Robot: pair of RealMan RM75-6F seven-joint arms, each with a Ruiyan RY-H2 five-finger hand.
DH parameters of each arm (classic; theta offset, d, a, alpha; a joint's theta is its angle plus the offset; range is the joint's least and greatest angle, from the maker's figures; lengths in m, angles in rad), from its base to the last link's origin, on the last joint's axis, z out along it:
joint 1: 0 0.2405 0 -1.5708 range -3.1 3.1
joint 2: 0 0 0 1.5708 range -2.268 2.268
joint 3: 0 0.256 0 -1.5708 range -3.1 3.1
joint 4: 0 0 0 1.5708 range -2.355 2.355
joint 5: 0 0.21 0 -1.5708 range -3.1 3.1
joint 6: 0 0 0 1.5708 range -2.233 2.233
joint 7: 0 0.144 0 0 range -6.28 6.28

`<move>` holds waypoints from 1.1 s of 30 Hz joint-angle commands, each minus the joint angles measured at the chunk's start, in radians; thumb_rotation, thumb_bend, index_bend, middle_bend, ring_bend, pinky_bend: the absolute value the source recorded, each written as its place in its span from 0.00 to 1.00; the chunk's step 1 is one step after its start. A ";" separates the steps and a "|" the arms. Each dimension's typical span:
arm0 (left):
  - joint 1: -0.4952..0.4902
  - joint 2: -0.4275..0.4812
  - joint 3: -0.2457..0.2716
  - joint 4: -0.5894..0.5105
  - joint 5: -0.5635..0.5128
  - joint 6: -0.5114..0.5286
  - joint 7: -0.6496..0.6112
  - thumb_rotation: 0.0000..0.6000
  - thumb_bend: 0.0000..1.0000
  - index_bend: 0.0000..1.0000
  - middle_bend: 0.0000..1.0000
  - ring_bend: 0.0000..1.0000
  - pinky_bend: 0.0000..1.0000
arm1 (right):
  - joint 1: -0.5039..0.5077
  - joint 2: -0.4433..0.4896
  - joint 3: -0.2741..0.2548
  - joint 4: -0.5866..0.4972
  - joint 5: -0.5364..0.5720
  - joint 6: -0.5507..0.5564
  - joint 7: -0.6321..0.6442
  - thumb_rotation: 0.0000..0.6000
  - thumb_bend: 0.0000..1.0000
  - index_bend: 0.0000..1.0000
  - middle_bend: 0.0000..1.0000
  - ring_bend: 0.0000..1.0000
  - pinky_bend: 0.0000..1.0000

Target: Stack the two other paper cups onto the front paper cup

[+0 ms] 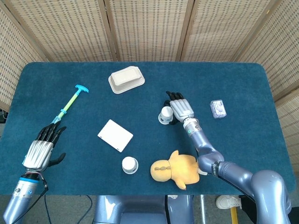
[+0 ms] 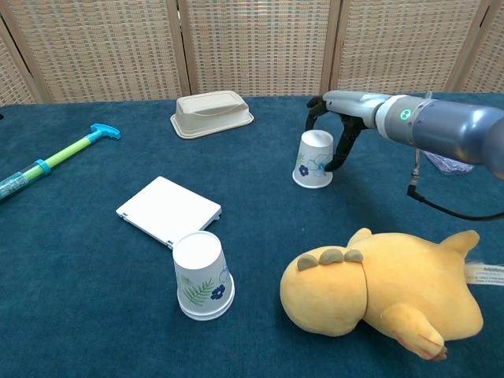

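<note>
Blue table [image 1: 243, 84] first – lots on it, incl. a yellow plush toy [image 2: 386, 287] sitting to the right of the front cup.

Right hand [image 1: 180, 108] is at the rear paper cup [image 2: 313, 158], upside down, mid-table; fingers curve round its far side, thumb by its right wall. Can't tell if they're actually pressing, so grip is unconfirmed. To do this well, I'd close evenly on the cup's walls w/o crushing, lift straight, then swing wide of the plush.

Left hand [image 1: 39, 151] hangs near the table's left front edge, fingers apart, nothing in it.

Front paper cup [image 2: 201, 276] – also inverted, by the white flat box [image 2: 168, 209]. A third cup isn't seen.
</note>
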 commanded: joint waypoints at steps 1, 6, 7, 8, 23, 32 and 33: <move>-0.001 -0.002 -0.001 0.001 0.000 -0.005 0.001 1.00 0.30 0.10 0.00 0.00 0.08 | 0.001 -0.005 -0.003 -0.001 -0.009 0.009 0.015 1.00 0.21 0.47 0.04 0.00 0.11; -0.002 -0.005 -0.002 0.000 0.007 -0.009 0.003 1.00 0.30 0.10 0.00 0.00 0.08 | -0.002 0.000 -0.006 -0.021 -0.025 0.033 0.023 1.00 0.22 0.53 0.06 0.00 0.11; -0.002 -0.005 -0.002 0.000 0.008 -0.008 0.004 1.00 0.30 0.10 0.00 0.00 0.08 | -0.003 0.002 -0.007 -0.026 -0.027 0.037 0.023 1.00 0.22 0.53 0.07 0.00 0.12; -0.002 -0.005 -0.002 0.000 0.009 -0.008 0.004 1.00 0.30 0.10 0.00 0.00 0.08 | -0.004 0.007 -0.008 -0.035 -0.031 0.043 0.022 1.00 0.22 0.53 0.07 0.00 0.12; 0.008 -0.001 -0.014 0.002 0.010 0.004 -0.008 1.00 0.30 0.10 0.00 0.00 0.08 | -0.097 0.274 -0.006 -0.522 -0.103 0.229 -0.042 1.00 0.22 0.53 0.06 0.00 0.11; 0.014 -0.004 -0.003 -0.007 0.040 0.015 0.007 1.00 0.30 0.10 0.00 0.00 0.08 | -0.156 0.399 -0.056 -0.778 -0.195 0.247 0.040 1.00 0.22 0.53 0.06 0.00 0.11; 0.015 -0.004 -0.002 -0.009 0.044 0.018 0.008 1.00 0.30 0.10 0.00 0.00 0.08 | -0.159 0.410 -0.063 -0.794 -0.211 0.239 0.063 1.00 0.22 0.53 0.06 0.00 0.11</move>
